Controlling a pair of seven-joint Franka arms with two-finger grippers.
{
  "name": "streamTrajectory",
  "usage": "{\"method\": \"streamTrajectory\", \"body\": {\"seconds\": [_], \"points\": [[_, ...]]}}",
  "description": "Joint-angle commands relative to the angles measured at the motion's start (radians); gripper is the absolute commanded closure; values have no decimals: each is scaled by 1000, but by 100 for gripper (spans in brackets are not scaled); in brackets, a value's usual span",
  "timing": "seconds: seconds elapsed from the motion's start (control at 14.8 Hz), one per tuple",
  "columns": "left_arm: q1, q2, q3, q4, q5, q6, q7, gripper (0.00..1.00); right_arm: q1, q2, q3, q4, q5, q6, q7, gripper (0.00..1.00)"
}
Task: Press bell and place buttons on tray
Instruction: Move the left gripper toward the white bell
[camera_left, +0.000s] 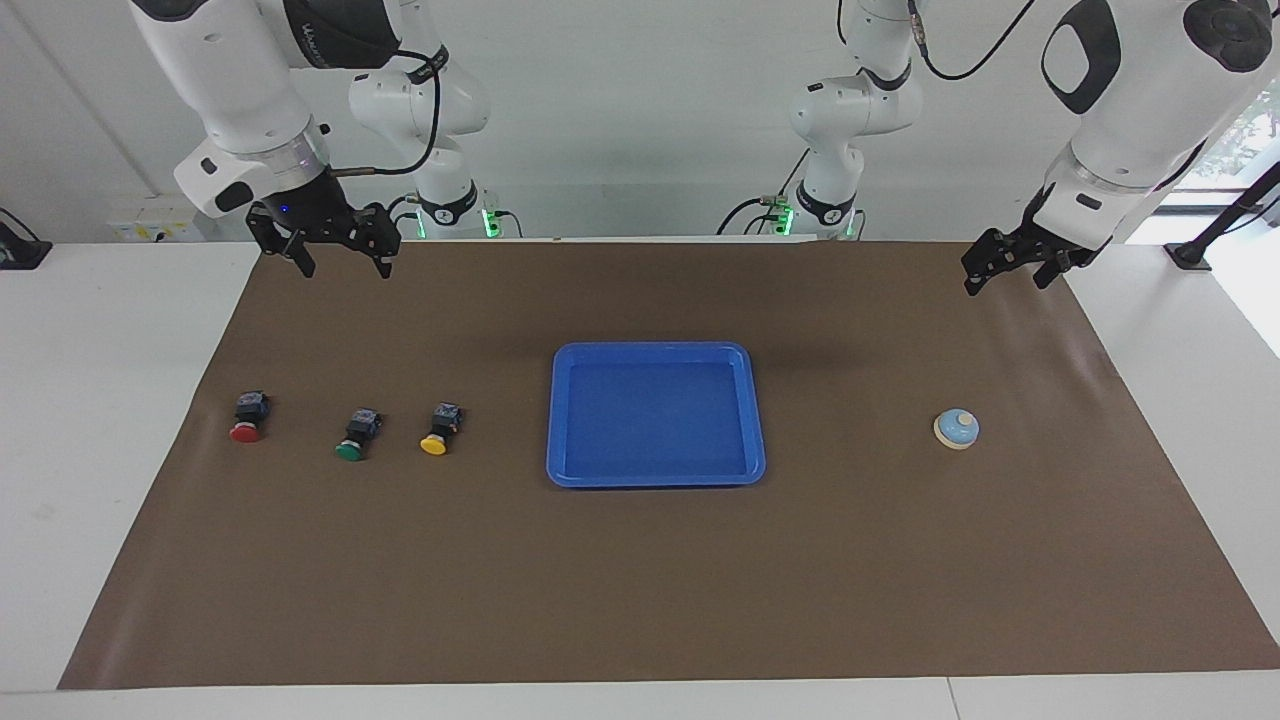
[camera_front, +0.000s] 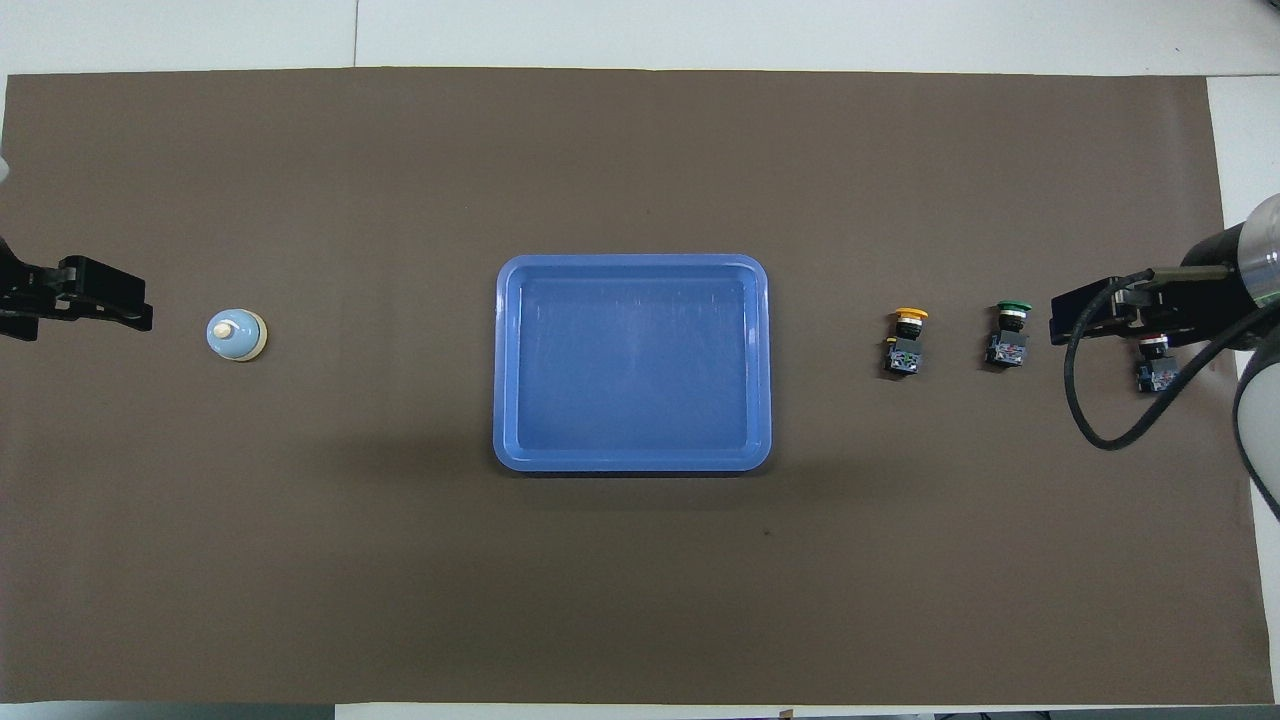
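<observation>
Right hand (camera_left: 343, 258): raised over the mat, about midway between its front and back edges, at the right arm's end of the worktop; fingers spread apart, nothing between them.
Left hand (camera_left: 1010, 270): raised over the mat, about midway between its front and back edges, at the left arm's end; fingers parted, holding nothing.
Worktop (camera_left: 110, 420): white, covered across most of its surface by a brown mat (camera_left: 640, 580).
Tray (camera_left: 652, 477): bright blue, flat on the mat's middle, nothing in it.
Bell (camera_left: 957, 428): light-blue dome on a cream rim, upright on the mat toward the left arm's end, well apart from the tray and level with it.
Yellow button (camera_left: 439, 430): lying on the mat near the tray, on the right arm's side of it, cap pointing away from the robots.
Green button (camera_left: 356, 436): beside the yellow one, further toward the right arm's end, apart from it.
Red button (camera_left: 248, 417): last in the row, closest to the mat's right-arm end; partly hidden under the right hand in the overhead view.
</observation>
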Motion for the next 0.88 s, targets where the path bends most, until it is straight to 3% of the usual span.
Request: {"method": "streamTrajectory", "body": {"seconds": [0.0,0.47,0.61,0.67,0.74,0.81], "points": [[-7,-9,3,2,19,3,-3,0,-13,-15,8,-16,-12,5,-25,0],[-12,-12,-1,-4,13,24,-5,0,-13,-15,8,-16,-12,4,-25,0],[-13,-14,-1,-21,15,82,3,0,-13,-15,8,-16,-12,5,-25,0],[-12,-18,0,-32,18,86,-2,48,-13,-15,8,-16,-12,5,-25,0],[-7,-21,0,-36,18,81,-6,81,-13,-15,8,-16,-12,4,-25,0],[2,-26,2,-45,18,80,-26,100,-13,-15,8,-16,-12,5,-25,0]]}}
